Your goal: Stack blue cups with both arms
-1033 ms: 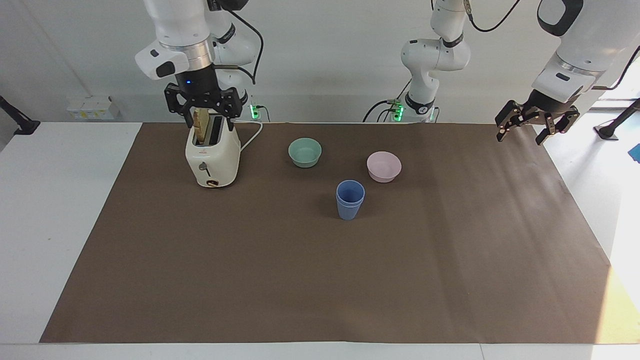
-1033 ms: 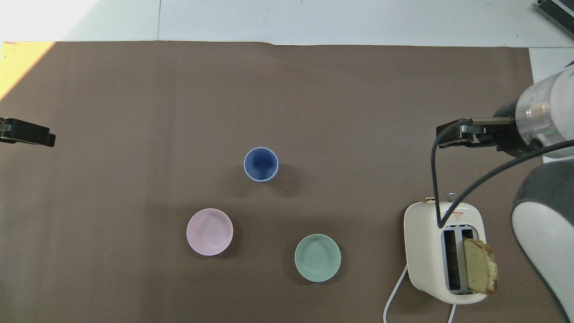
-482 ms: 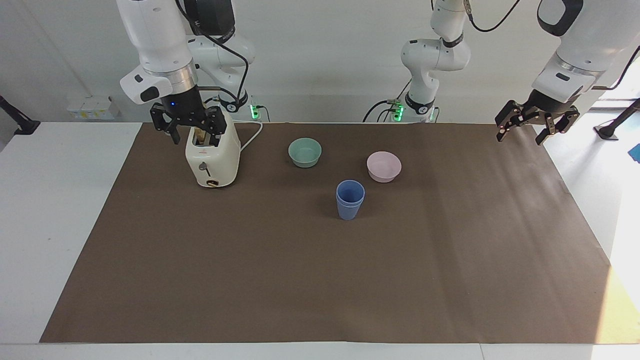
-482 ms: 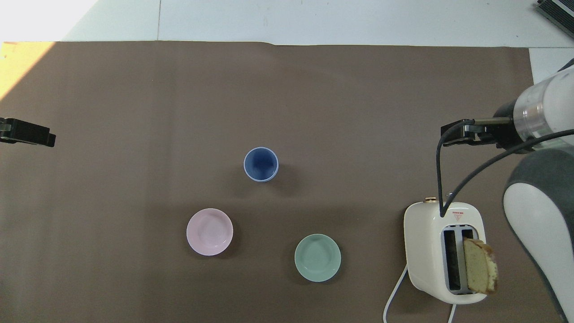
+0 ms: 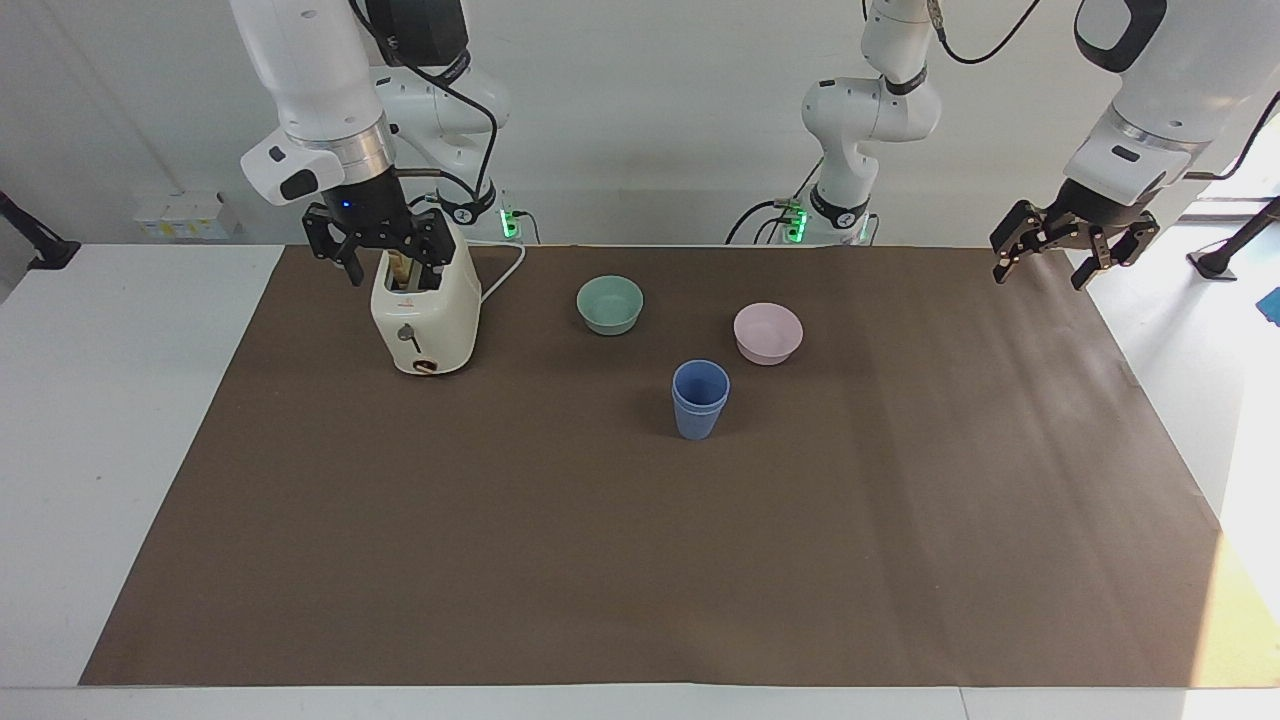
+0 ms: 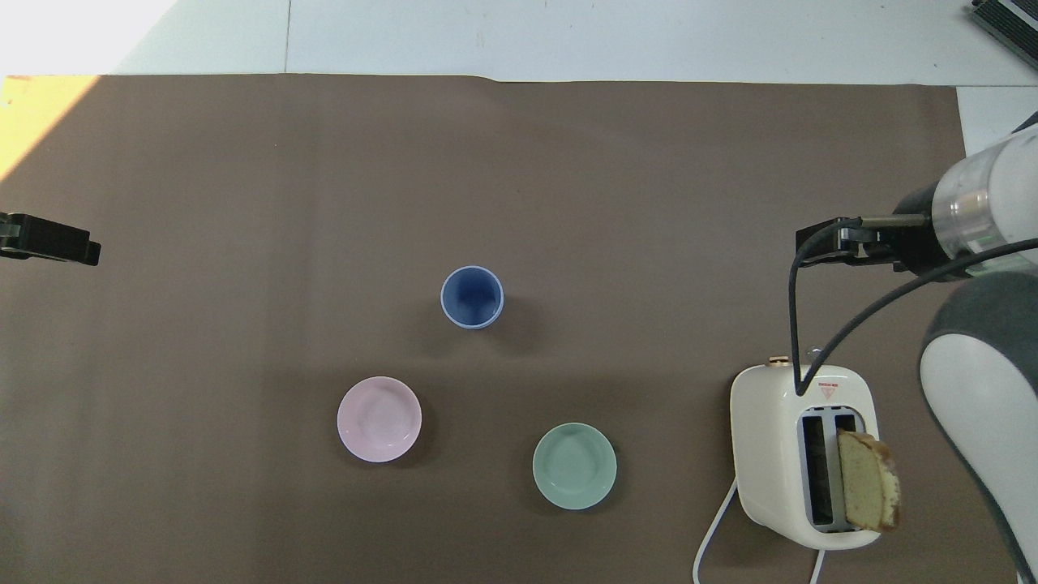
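Note:
The two blue cups (image 5: 700, 398) stand nested one in the other, upright, on the brown mat; the stack also shows in the overhead view (image 6: 472, 297). No gripper touches them. My right gripper (image 5: 378, 262) is open and empty, held high in the air to the side of the toaster at the right arm's end; it also shows in the overhead view (image 6: 839, 243). My left gripper (image 5: 1045, 262) is open and empty, held in the air over the mat's edge at the left arm's end, and waits; its tip shows in the overhead view (image 6: 50, 242).
A cream toaster (image 5: 425, 320) with a bread slice (image 6: 868, 480) in one slot stands at the right arm's end. A mint-green bowl (image 5: 610, 304) and a pale pink bowl (image 5: 767, 332) sit nearer to the robots than the cups.
My right gripper has moved slightly sideways and sunk a little. The bread stays in the slot. The left arm and cups have not moved.

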You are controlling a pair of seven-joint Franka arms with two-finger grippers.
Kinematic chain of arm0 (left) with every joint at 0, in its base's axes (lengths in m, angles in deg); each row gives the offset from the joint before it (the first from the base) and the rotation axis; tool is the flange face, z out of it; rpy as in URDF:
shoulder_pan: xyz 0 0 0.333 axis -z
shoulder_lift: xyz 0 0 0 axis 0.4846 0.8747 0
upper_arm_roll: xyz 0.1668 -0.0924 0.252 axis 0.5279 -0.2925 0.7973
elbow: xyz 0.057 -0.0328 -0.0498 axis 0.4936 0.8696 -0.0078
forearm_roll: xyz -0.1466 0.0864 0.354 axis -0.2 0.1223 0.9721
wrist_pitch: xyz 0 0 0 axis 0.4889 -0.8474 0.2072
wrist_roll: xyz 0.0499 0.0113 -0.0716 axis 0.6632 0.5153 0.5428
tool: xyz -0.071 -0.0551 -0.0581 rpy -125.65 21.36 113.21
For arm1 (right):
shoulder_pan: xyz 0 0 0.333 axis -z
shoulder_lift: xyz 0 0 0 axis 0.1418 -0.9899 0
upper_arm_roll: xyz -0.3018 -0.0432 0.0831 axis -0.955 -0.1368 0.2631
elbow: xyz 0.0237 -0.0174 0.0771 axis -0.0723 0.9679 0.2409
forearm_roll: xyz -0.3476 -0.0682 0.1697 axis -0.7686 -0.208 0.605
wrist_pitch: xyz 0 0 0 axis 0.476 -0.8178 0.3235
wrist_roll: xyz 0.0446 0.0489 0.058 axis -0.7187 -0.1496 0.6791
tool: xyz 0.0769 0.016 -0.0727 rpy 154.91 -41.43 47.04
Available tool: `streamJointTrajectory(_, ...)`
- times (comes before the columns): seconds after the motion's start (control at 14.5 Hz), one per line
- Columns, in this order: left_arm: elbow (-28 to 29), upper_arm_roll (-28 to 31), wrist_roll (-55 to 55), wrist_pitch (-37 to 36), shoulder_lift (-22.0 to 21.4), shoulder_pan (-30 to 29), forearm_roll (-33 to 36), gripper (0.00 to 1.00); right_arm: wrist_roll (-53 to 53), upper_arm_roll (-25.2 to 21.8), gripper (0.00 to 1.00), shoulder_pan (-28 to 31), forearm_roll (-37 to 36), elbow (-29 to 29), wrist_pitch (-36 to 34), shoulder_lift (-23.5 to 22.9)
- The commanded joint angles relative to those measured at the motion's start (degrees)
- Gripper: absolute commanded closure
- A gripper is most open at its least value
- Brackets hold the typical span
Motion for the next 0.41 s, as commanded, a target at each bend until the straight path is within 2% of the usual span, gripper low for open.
streamJointTrajectory(0.0,-1.1,-0.6,-0.5,-0.9,0.3,-1.0,0.5,0.0,-1.0,0.3,0.0,1.1,1.9,2.0,0.9,1.6)
streamJointTrajectory(0.34,-1.1,-0.6,-0.9,-1.0,0.3,-1.0,0.5,0.0,-0.4,0.3,0.0,1.1,1.8,2.0,1.3,1.6)
